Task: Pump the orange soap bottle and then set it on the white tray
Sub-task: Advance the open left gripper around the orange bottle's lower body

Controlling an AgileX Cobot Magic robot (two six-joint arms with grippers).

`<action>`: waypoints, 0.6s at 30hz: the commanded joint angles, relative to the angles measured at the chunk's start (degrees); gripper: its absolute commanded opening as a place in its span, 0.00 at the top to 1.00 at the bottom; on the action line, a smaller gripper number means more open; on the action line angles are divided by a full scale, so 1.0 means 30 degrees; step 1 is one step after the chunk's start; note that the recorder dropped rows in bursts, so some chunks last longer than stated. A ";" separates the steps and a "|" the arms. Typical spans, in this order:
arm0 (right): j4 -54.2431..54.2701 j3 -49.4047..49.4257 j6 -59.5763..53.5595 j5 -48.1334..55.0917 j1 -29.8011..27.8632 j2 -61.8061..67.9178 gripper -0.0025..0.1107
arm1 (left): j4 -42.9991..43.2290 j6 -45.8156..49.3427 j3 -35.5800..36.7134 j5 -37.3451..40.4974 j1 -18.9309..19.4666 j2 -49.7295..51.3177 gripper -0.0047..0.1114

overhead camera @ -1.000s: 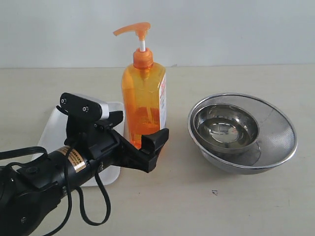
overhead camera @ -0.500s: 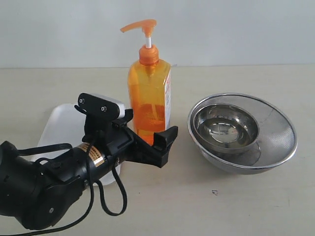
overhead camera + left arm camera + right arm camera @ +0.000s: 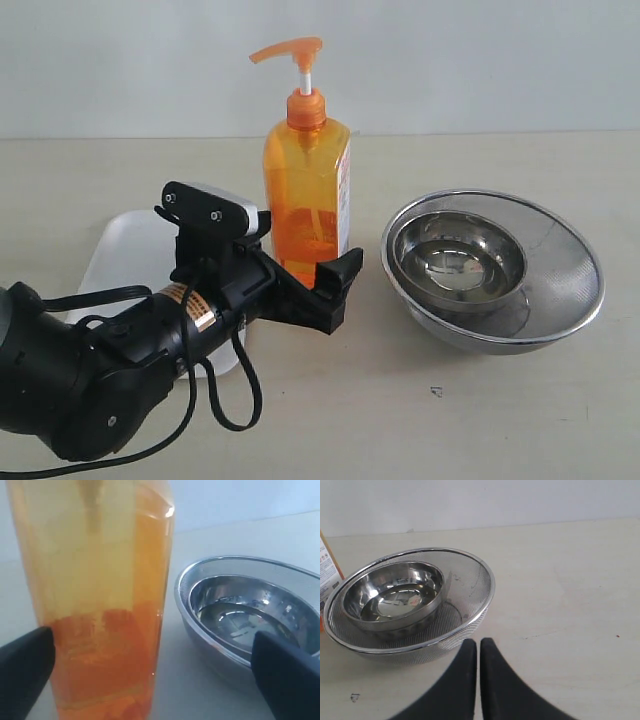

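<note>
Left gripper (image 3: 305,250): spread wide, straddles lower body of orange soap bottle (image 3: 305,190) on near side in exterior view, grips nothing. In left wrist view, one finger (image 3: 25,670) sits against or just beside bottle wall (image 3: 100,605), cannot tell which. Other finger (image 3: 285,680) hangs well apart from bottle, in front of steel bowl (image 3: 240,615).

Orange soap bottle: stands upright, pump head (image 3: 288,50) raised on white stem (image 3: 305,80), spout toward left of exterior view, red-and-white label (image 3: 343,200) on right-hand side. Base hidden behind gripper, so cannot tell whether on counter (image 3: 420,420) or tray edge. Sits just beside right edge of white tray (image 3: 120,260), between tray and bowls.

White tray: lies flat on counter, near part covered by left arm (image 3: 100,370).

Right gripper (image 3: 478,645): closed, fingers touching, holds nothing, hangs over counter near mesh strainer (image 3: 470,595). Not in exterior view.

Steel bowl (image 3: 458,260): nests inside mesh strainer (image 3: 570,290), right of bottle, near but apart.
</note>
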 commanded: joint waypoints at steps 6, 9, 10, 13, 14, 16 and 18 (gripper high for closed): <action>-0.0050 -0.0001 0.0001 -0.0213 -0.0046 -0.0080 0.98 | -0.2307 0.0297 -0.0101 -0.0337 -0.0053 -0.0016 0.10; -0.0050 -0.0001 0.0001 -0.0213 -0.0046 -0.0080 0.98 | -0.1993 0.0642 -0.0135 -0.0337 -0.0053 -0.0016 0.10; -0.0050 -0.0001 0.0001 -0.0213 -0.0046 -0.0080 0.98 | -0.1953 0.0642 -0.0136 -0.0337 -0.0053 -0.0016 0.10; -0.0050 -0.0001 0.0001 -0.0213 -0.0046 -0.0080 0.98 | -0.1952 0.0642 -0.0136 -0.0376 -0.0053 -0.0016 0.10; -0.0050 -0.0001 0.0001 -0.0213 -0.0046 -0.0080 0.98 | -0.1952 0.0642 -0.0136 -0.0376 -0.0053 -0.0016 0.10; -0.0050 -0.0001 0.0001 -0.0213 -0.0046 -0.0080 0.98 | -0.1952 0.0642 -0.0136 -0.0414 -0.0053 -0.0016 0.10; -0.0050 -0.0001 0.0001 -0.0213 -0.0046 -0.0080 0.98 | -0.1952 0.0642 -0.0136 -0.0414 -0.0053 -0.0016 0.10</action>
